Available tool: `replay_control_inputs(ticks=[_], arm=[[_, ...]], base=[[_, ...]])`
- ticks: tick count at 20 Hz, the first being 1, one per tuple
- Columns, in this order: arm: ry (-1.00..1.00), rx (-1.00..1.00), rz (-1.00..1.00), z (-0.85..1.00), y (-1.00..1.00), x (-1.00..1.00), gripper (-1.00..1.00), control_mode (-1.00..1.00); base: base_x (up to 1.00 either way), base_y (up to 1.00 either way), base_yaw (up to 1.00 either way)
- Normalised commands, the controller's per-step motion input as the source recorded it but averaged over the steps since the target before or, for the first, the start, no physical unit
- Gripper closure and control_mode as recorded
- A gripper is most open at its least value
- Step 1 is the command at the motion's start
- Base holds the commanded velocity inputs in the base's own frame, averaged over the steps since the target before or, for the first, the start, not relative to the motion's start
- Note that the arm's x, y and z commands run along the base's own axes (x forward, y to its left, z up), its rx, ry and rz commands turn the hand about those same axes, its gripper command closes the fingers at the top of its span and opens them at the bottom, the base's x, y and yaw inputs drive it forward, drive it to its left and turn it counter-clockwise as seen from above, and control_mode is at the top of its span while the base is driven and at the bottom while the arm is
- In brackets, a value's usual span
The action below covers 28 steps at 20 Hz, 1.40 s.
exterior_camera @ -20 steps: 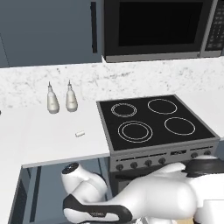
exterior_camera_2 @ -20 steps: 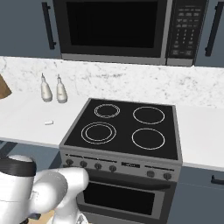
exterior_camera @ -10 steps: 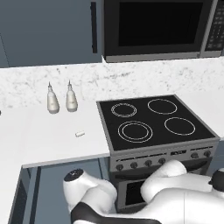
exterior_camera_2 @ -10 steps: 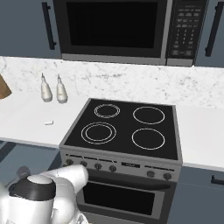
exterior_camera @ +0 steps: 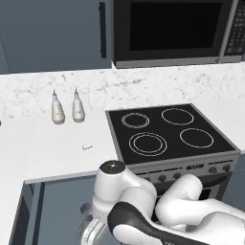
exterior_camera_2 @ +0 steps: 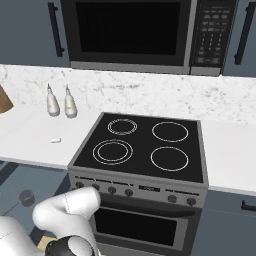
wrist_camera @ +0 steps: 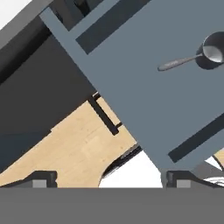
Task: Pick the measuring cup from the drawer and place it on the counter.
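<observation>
The drawer [wrist_camera: 144, 83] is pulled out, and the hand view looks down into it at an angle. On its flat blue-grey floor lies the measuring cup [wrist_camera: 213, 53], a small grey metal cup near one end of the drawer, with its long thin handle pointing along the floor toward the middle. Nothing touches the cup. The drawer's short dark bar handle [wrist_camera: 104, 116] sticks out from its front, above the light wooden floor [wrist_camera: 74, 148].

The gripper [wrist_camera: 109, 180] is above the drawer and well apart from the cup. Its two dark fingertips [wrist_camera: 41, 179] stand wide apart at the bottom of the hand view, with nothing between them, so the hand is spread and holds nothing.

In the left base view the white arm [exterior_camera: 143, 210] bends low in front of the stove [exterior_camera: 167, 136], over the open drawer [exterior_camera: 52, 210] below the counter [exterior_camera: 43, 153]. On the white counter, two shaker bottles [exterior_camera: 66, 107] stand side by side near the marble back wall, left of the black stovetop. A tiny white block [exterior_camera: 87, 146] lies on the counter nearer to the front edge, between the bottles and the stove. A microwave [exterior_camera: 172, 31] hangs above the stove.

In the right base view the measuring cup [exterior_camera_2: 27, 197] shows as a small round shape inside the open drawer [exterior_camera_2: 22, 187], left of the arm [exterior_camera_2: 70, 215].
</observation>
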Motion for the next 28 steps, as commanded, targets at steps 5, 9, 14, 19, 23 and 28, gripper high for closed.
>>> replay_control_inputs(ticks=[5,9,14,19,23,28], arm=[[0.0,-0.04,-0.69,0.18,0.07,0.8,-1.0,-1.0],[0.05,-0.13,-0.62,-0.16,0.12,0.5,-1.0,-1.0],[0.09,-0.1,-0.21,-0.25,0.01,0.1,-1.0,-1.0],[0.17,-0.05,-0.05,-0.58,0.01,0.32,-1.0,-1.0],[0.09,-0.06,-0.06,-0.26,0.17,0.36,-1.0,-1.0],[0.02,-0.09,-0.05,-0.39,0.32,0.17,-1.0,-1.0]], base=[[0.0,0.0,0.0],[0.0,0.0,0.0],[0.0,0.0,0.0],[0.0,0.0,0.0],[0.0,0.0,0.0],[0.0,0.0,0.0]])
